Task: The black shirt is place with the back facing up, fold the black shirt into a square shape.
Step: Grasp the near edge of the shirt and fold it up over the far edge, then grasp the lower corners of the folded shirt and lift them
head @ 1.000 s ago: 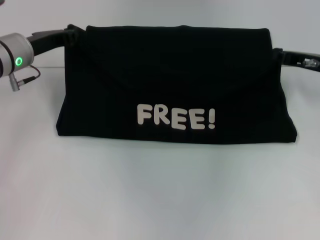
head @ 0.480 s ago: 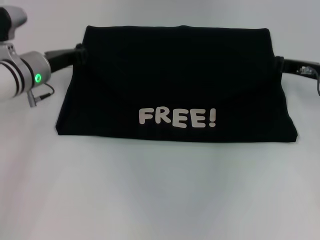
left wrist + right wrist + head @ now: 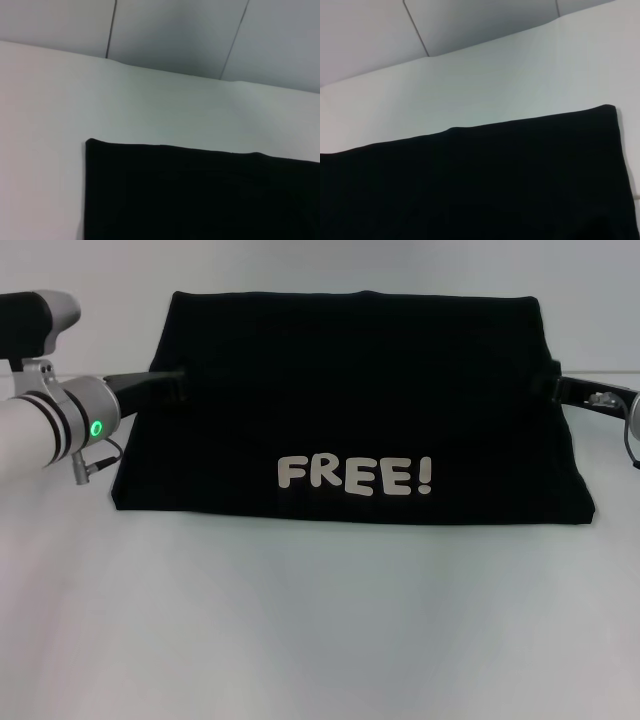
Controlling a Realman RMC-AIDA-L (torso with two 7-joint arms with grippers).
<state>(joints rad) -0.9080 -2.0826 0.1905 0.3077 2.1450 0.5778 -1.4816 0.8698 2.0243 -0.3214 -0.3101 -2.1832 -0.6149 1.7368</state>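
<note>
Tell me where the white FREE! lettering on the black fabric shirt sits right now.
In the head view, the white FREE! lettering sits on the black fabric shirt, centred just above its near edge, between the left gripper and right gripper.

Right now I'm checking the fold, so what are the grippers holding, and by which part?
Apparently the black shirt: the left gripper meets its left edge and the right gripper its right edge, but their fingers are hidden, so a grip cannot be confirmed.

Left hand (image 3: 178, 385) and right hand (image 3: 556, 386) fingertips hidden against black shirt (image 3: 350, 390); grip indiscernible.
</note>
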